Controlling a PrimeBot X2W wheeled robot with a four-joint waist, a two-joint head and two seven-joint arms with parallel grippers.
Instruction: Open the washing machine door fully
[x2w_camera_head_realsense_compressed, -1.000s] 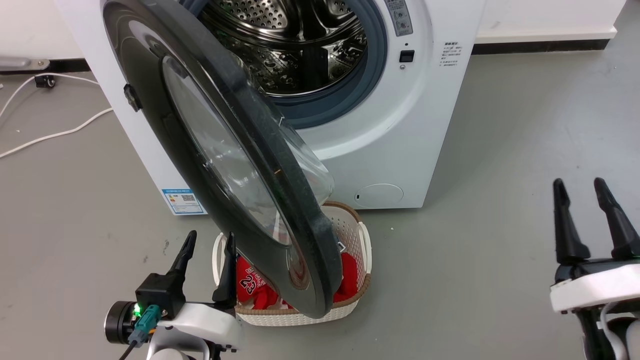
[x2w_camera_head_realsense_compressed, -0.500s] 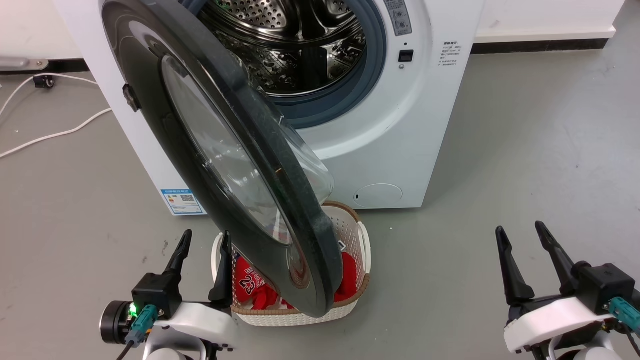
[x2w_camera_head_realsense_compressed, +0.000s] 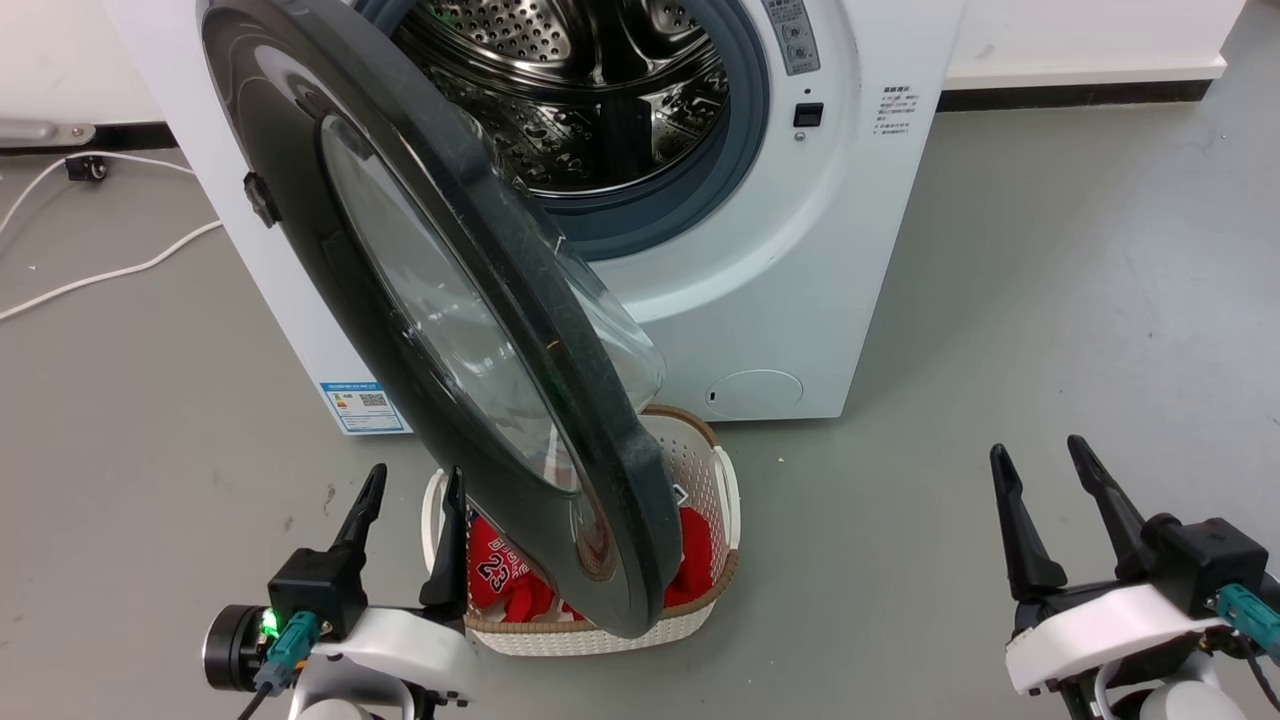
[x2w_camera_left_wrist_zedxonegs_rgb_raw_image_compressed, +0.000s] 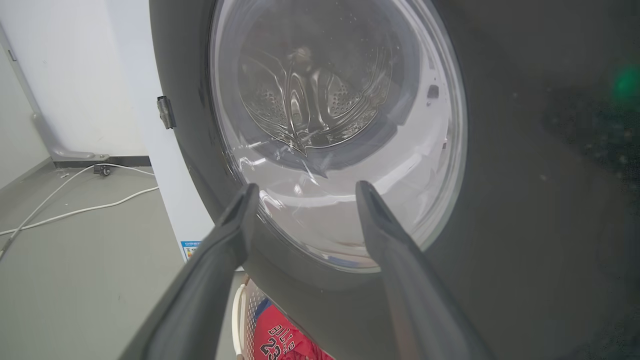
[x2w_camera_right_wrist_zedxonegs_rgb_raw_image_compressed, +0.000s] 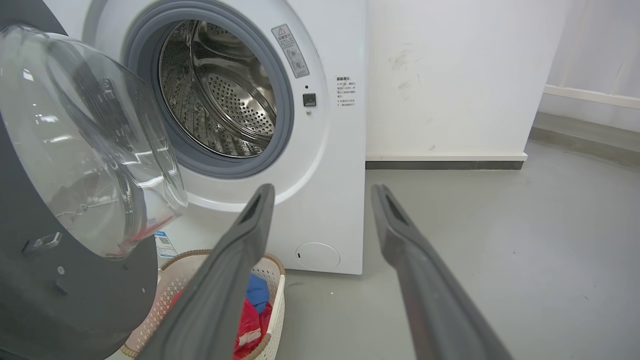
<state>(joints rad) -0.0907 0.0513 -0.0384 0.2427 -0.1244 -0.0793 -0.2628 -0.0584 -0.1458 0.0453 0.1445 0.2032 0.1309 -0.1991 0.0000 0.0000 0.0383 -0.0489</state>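
Both spread, empty: left hand (x2w_camera_head_realsense_compressed: 416, 470) lower left beside door (x2w_camera_head_realsense_compressed: 430, 300); right hand (x2w_camera_head_realsense_compressed: 1037, 446) lower right, apart from washer (x2w_camera_head_realsense_compressed: 800, 280).

The washing machine (x2w_camera_head_realsense_compressed: 800, 300) was white, the washing machine door (x2w_camera_head_realsense_compressed: 300, 200) glossy black around clear glass, the drum (x2w_camera_head_realsense_compressed: 600, 110) perforated steel, its gasket (x2w_camera_head_realsense_compressed: 742, 130) blue-grey. The white lattice basket (x2w_camera_head_realsense_compressed: 700, 470) had a brown woven rim; the shirt (x2w_camera_head_realsense_compressed: 500, 578) was red. The fingers of my left claw (x2w_camera_head_realsense_compressed: 417, 471) were dark.
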